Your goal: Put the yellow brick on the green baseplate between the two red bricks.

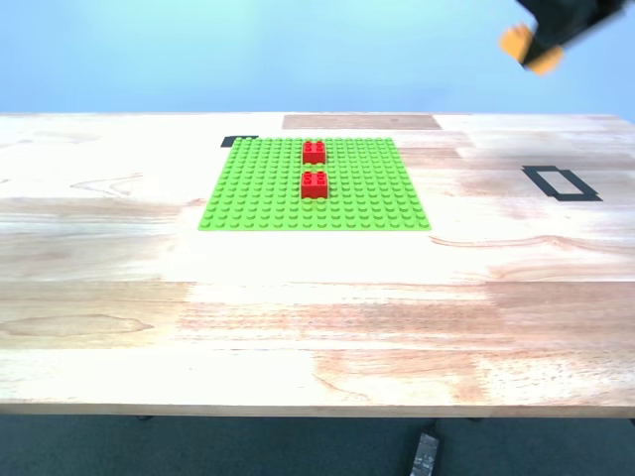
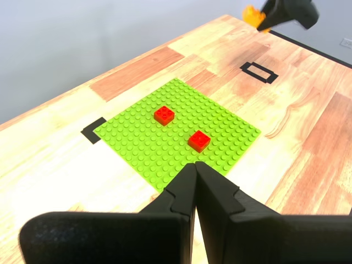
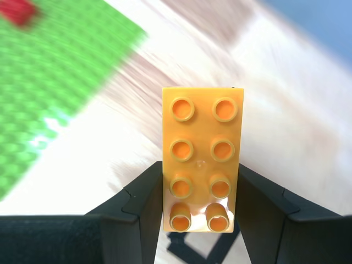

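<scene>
The green baseplate [image 1: 258, 193] [image 2: 148, 148] lies flat on the wooden table, and the two red bricks [image 1: 315, 152] [image 1: 315, 183] stand on it one behind the other with a gap between. The first wrist view shows them too [image 2: 165, 114] [image 2: 199, 141]. My second gripper [image 3: 201, 181] is shut on the yellow brick [image 3: 202, 154], studs facing the camera. It hangs high in the air at the exterior view's upper right [image 1: 526, 48], well clear of the plate. My first gripper [image 2: 195, 168] is shut and empty, above the table near the plate's edge.
A black tape rectangle [image 1: 562, 182] [image 2: 258, 72] is marked on the table towards the exterior view's right of the plate. A black tape mark [image 1: 238, 141] sits at the plate's far corner. A darker wood patch [image 1: 360, 122] lies behind the plate.
</scene>
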`<state>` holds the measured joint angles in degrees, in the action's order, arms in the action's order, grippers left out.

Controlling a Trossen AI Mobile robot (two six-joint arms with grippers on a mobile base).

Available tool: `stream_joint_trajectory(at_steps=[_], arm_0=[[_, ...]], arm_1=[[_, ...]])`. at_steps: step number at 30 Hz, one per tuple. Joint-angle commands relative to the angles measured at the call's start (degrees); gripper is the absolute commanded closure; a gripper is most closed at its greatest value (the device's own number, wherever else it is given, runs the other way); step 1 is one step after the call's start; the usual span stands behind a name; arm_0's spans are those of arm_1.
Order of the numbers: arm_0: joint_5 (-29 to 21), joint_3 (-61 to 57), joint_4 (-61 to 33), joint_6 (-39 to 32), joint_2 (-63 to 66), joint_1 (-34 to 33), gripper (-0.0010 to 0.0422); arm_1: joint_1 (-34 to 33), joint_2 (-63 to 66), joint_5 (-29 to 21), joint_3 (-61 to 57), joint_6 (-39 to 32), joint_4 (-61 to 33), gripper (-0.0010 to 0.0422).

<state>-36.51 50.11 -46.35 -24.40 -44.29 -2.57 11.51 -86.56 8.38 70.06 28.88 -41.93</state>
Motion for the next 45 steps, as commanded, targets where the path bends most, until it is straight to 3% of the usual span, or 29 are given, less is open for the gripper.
stream_joint_trajectory(at_steps=[1, 8, 14, 29, 41, 45], arm_0=[[0.0, -0.1, 0.3, 0.0, 0.0, 0.0, 0.0412], [-0.1, -0.1, 0.1, 0.0, 0.0, 0.0, 0.0413], [0.0, -0.1, -0.1, 0.0, 0.1, 0.0, 0.0412], [0.0, -0.1, 0.3, 0.0, 0.2, 0.0, 0.0413], [0.0, -0.1, 0.4, -0.3, 0.1, 0.0, 0.0413], [0.0, -0.1, 0.5, -1.2, 0.1, 0.0, 0.0413]], arm_1=[[5.7, -0.5, -0.2, 4.5, 3.3, -2.4, 0.0334], [17.4, -7.5, -1.6, 15.1, 9.8, -7.5, 0.0334], [22.9, -18.0, -3.2, 24.1, 13.8, -12.9, 0.0334], [28.3, -39.5, -4.5, 37.3, 20.1, -16.4, 0.0335], [29.8, -42.4, -5.2, 37.3, 22.4, -13.3, 0.0335], [29.7, -42.5, -2.8, 36.8, 22.5, -13.2, 0.0335]])
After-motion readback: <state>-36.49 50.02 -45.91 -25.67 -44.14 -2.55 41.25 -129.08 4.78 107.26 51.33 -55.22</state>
